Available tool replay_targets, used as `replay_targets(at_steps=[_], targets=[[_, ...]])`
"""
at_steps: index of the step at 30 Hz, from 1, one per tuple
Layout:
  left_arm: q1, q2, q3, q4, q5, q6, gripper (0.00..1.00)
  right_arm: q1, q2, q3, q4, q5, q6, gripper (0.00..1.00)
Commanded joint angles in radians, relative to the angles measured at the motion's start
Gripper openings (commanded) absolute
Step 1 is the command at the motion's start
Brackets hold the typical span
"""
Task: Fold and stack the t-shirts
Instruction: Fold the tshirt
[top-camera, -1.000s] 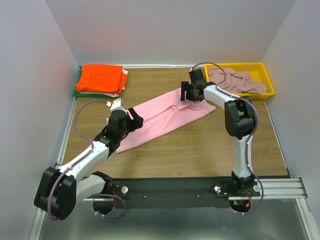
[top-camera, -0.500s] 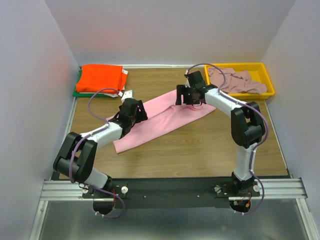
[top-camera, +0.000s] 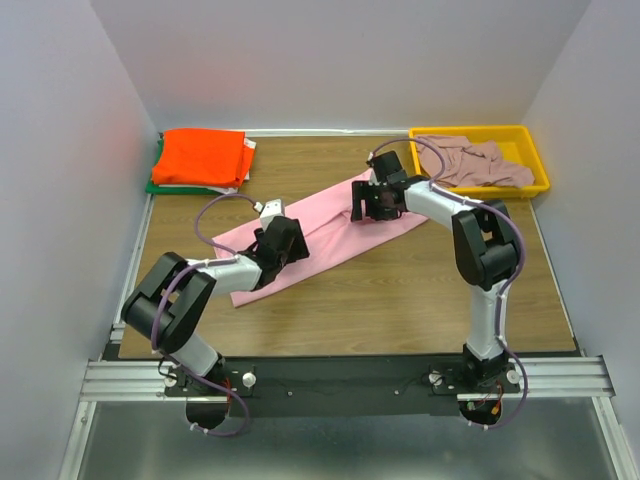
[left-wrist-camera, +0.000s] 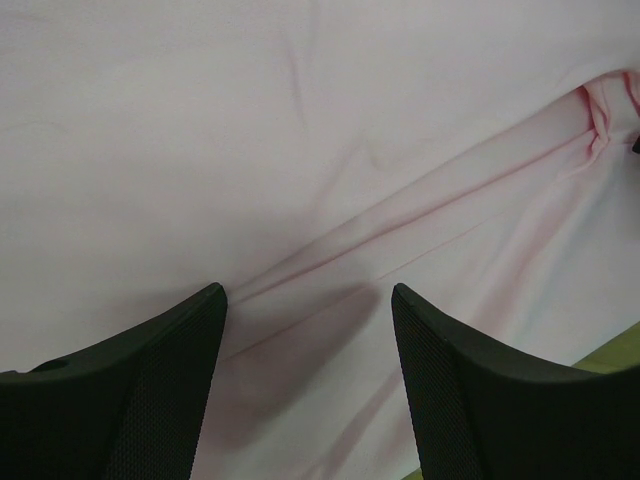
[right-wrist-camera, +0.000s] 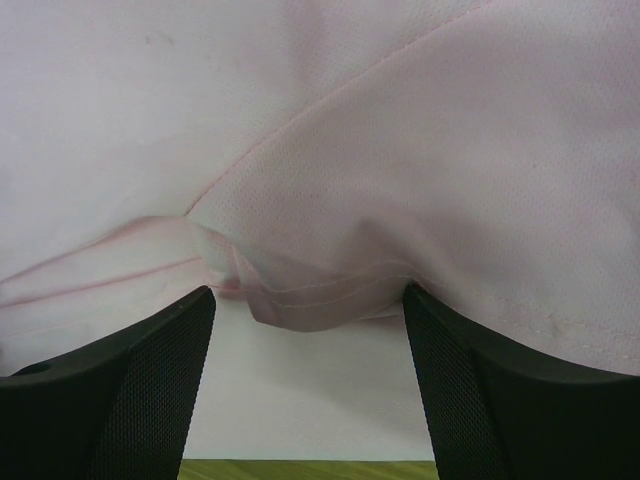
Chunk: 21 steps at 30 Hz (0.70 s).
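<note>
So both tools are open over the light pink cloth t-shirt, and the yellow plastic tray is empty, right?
No. The yellow plastic tray is not empty: a crumpled dusty mauve cloth t-shirt lies in it, per the top external view. The left tool and right tool are open over the light pink cloth t-shirt.

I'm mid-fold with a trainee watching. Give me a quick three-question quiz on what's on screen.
1. True or false: the left gripper and the right gripper both stand open over the pink t-shirt.
2. What lies in the yellow tray? A a blue towel; B a crumpled mauve t-shirt; C a cup.
3. Fill in: the folded orange t-shirt sits at the table's far ___ corner.
Key: 1 true; 2 B; 3 left.
</note>
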Motion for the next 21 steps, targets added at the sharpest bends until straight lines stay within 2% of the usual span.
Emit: replay_targets(at_steps=[1,14,21], targets=[[-0.043,0.012,-0.052,-0.002,-0.073,-0.093,0.75,-0.002,0.065,0.010,-0.002,0.016,0.006,0.83],[-0.317,-0.028,-0.101,-0.017,-0.086,-0.310,0.76,-0.020,0.219,0.192,-0.016,0.050,-0.076,0.87],[-0.495,-0.002,-0.017,0.047,-0.078,-0.379,0.76,-0.019,0.297,0.307,-0.041,0.007,-0.101,0.88]])
